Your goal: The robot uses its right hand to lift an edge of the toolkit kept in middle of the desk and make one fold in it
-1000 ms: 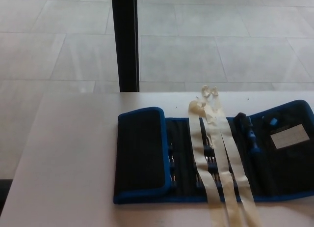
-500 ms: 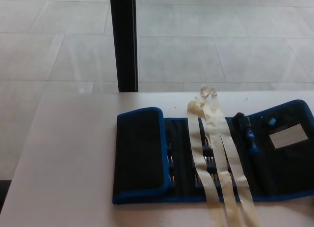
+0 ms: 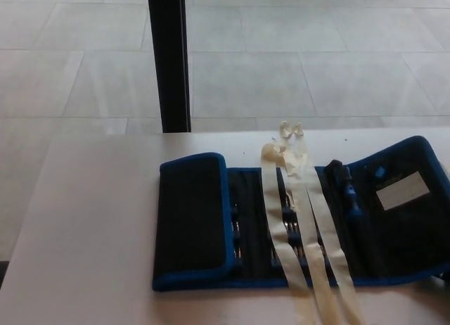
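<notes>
- The pale, smooth desk top [image 3: 91, 226] lies bare to the left of the black, blue-edged fabric toolkit [image 3: 295, 226].
- Two cream tape strips [image 3: 295, 233] cross the toolkit's middle.
- A black upright post [image 3: 169, 58] stands just beyond the far desk edge.
- The toolkit's folded left flap [image 3: 191, 216] sits uncovered.

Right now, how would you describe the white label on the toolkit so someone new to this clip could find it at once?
Start at the pale desk and find the black fabric toolkit with blue edging spread across it. Follow it to its far right end, past the two cream ribbon straps lying across its middle. There sits the small white rectangular label, the only flat, pale patch on the dark lining.
</notes>
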